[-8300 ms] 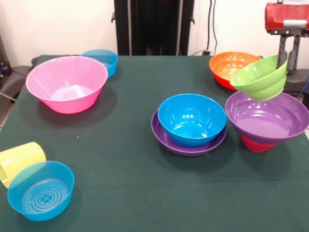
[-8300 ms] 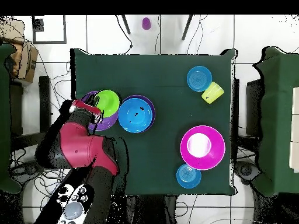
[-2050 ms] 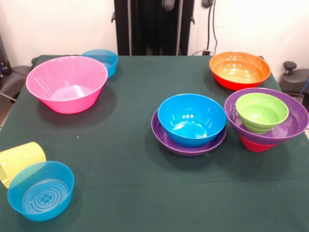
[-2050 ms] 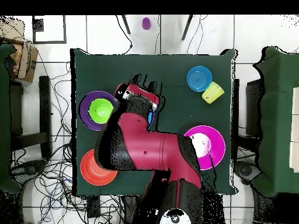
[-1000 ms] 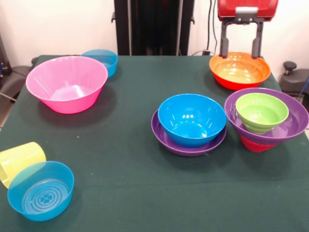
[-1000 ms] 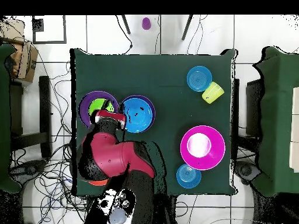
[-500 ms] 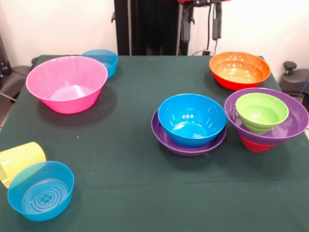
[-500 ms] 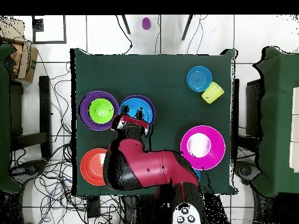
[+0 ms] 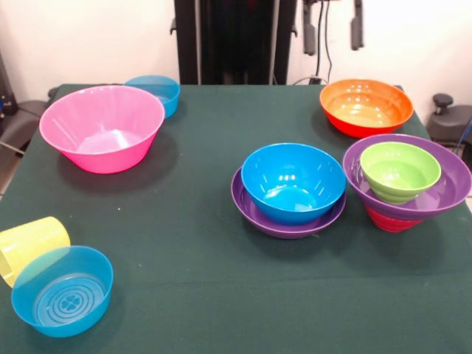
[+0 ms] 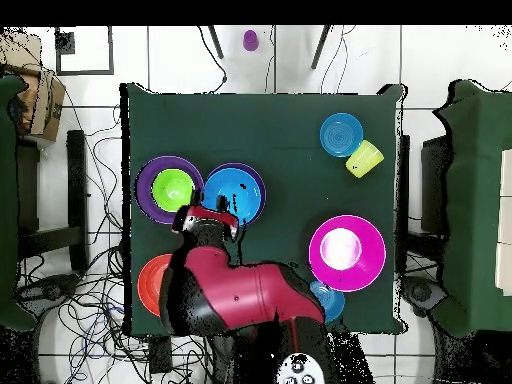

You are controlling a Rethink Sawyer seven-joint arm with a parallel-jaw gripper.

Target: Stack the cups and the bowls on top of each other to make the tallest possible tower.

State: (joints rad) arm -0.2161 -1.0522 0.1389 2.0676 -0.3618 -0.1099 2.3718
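My gripper (image 9: 332,28) is open and empty; only its two dark fingers show at the top edge, high above the far rim of the orange bowl (image 9: 365,105). Overhead, the arm covers part of that bowl (image 10: 150,285). The green bowl (image 9: 399,171) sits in a wide purple bowl (image 9: 447,186) on the red bowl (image 9: 387,220). The blue bowl (image 9: 293,181) sits in the other purple bowl (image 9: 286,222). The large pink bowl (image 9: 102,127) is at the left. The ribbed yellow cup (image 9: 28,242) lies on its side against a translucent blue bowl (image 9: 63,290).
A second translucent blue bowl (image 9: 156,88) stands behind the pink bowl. A purple cup (image 10: 250,40) stands on the floor beyond the table's near edge. The black pedestal (image 9: 234,40) rises behind the table. Dark chairs (image 10: 470,200) flank the table.
The gripper has risen and shifted left in the front view. Earlier it held the green bowl, which now rests in the purple bowl.
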